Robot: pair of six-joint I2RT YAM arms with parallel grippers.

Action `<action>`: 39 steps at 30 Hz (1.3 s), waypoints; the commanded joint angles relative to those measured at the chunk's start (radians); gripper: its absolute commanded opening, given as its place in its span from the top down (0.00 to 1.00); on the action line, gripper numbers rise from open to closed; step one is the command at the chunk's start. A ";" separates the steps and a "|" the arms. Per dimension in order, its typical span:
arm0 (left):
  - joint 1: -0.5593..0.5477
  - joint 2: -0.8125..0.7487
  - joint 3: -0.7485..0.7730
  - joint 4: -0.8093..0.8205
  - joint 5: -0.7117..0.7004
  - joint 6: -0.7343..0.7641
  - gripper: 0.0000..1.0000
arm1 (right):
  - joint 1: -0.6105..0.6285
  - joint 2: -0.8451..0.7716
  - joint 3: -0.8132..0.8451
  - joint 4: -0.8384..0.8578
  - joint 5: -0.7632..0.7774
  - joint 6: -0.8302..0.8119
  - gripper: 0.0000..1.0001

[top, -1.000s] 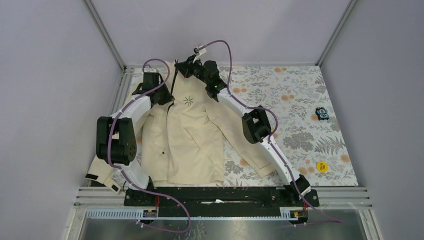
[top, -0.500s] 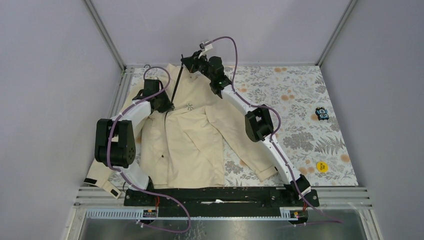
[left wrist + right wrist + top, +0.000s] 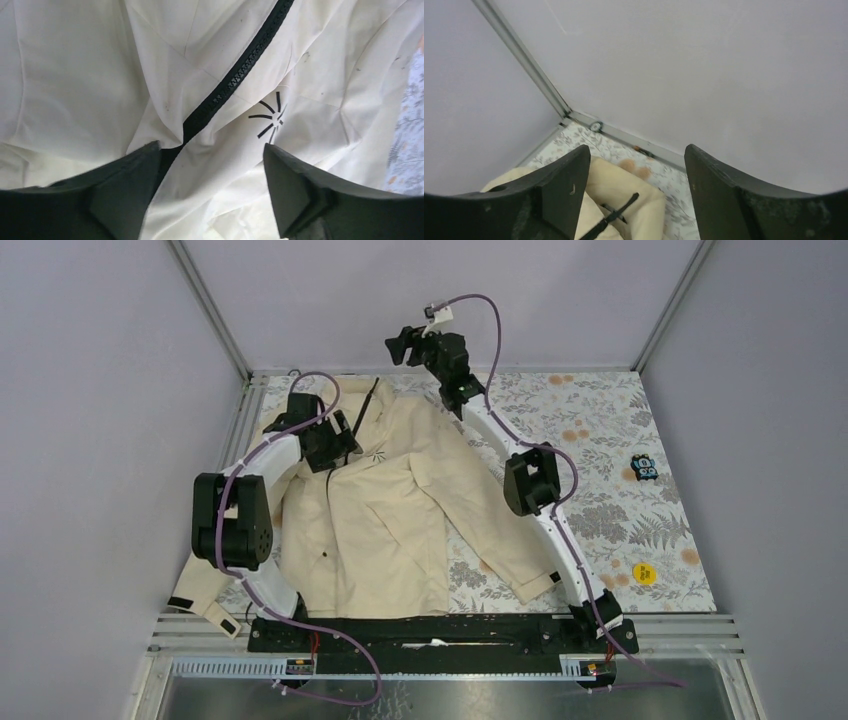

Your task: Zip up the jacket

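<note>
Roughly, the jacket (image 3: 390, 530) lies spread front-up on the left half of the floral counter (image 3: 620, 520), one sleeve partly hidden beneath the left arm. The left gripper (image 3: 211, 147) sits low over the chest, fingers apart and grasping nothing. The dark zipper (image 3: 239, 67) runs diagonally between them beside the starburst logo (image 3: 269, 117), and its lower end vanishes under a fold. The right gripper (image 3: 635, 150) hangs high near the back wall, likewise spread and empty.
</note>
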 commanded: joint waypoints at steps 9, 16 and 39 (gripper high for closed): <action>0.015 -0.317 -0.059 0.068 -0.018 0.063 0.01 | 0.012 -0.760 -0.468 -0.619 0.153 -0.172 0.00; 0.003 -0.461 -0.107 0.084 -0.052 0.090 0.01 | 0.012 -1.336 -1.084 -0.598 0.261 -0.076 0.00; -0.229 -0.957 0.172 -0.043 -0.105 0.122 0.01 | 0.012 -2.174 -1.209 -0.600 0.275 -0.063 0.00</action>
